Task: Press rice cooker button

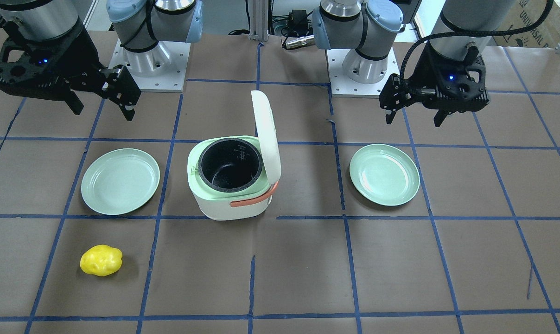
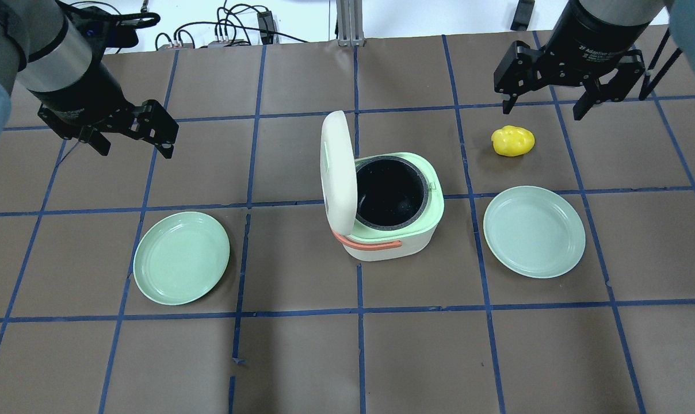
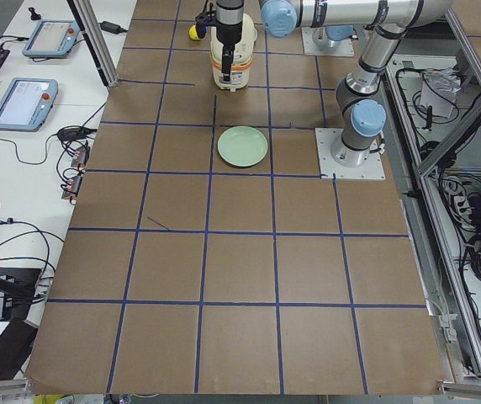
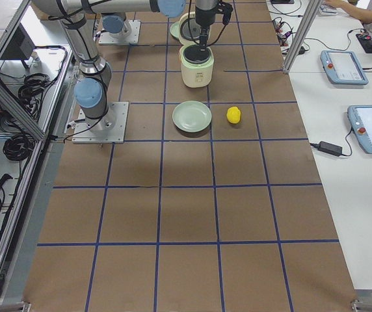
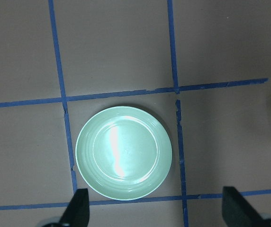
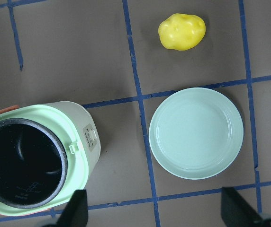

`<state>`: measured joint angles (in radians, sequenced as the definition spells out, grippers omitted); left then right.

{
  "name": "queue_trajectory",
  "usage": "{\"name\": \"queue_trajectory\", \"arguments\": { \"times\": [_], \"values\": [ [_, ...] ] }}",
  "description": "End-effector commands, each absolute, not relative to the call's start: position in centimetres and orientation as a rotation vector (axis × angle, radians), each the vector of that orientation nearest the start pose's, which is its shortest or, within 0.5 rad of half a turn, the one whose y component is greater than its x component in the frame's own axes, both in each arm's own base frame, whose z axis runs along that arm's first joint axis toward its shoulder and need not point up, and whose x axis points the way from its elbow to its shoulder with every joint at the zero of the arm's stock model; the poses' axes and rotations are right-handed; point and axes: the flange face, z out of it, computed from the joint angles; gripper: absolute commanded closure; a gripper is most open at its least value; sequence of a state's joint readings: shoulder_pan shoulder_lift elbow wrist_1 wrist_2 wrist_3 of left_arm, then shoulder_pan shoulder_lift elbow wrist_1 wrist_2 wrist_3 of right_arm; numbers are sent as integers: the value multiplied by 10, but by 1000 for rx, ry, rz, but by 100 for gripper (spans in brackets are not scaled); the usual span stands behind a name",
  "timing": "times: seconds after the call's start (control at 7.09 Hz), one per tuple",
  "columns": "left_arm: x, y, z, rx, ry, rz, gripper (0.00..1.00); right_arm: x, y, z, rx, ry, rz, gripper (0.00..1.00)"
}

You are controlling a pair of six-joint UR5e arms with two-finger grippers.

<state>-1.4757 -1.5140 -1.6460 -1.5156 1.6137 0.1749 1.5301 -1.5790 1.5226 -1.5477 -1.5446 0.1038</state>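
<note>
Though lid upright, rice cooker (image 1: 229, 206) button indiscernible in every view.

Your brown bench (image 2: 301, 356) with its blue tape grid carries the rice cooker (image 2: 408, 242) between the left plate (image 2: 181, 257) and the right plate (image 2: 534, 231). A yellow lump (image 2: 513, 141) lies near the right plate.
</note>
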Motion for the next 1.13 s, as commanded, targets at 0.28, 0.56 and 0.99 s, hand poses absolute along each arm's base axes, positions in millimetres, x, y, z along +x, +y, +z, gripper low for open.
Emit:
{"name": "queue_trajectory", "arguments": {
  "times": [0.28,0.56,0.99],
  "values": [
    [-84,-481,484,122,3091,-47,0,115,-493,512,224,3112,-40,0],
    [-84,-481,484,122,3091,-47,0,115,-494,511,225,3114,-37,0],
    [-84,-481,484,122,3091,-47,0,114,-493,511,218,3119,-35,0]
  ]
}}
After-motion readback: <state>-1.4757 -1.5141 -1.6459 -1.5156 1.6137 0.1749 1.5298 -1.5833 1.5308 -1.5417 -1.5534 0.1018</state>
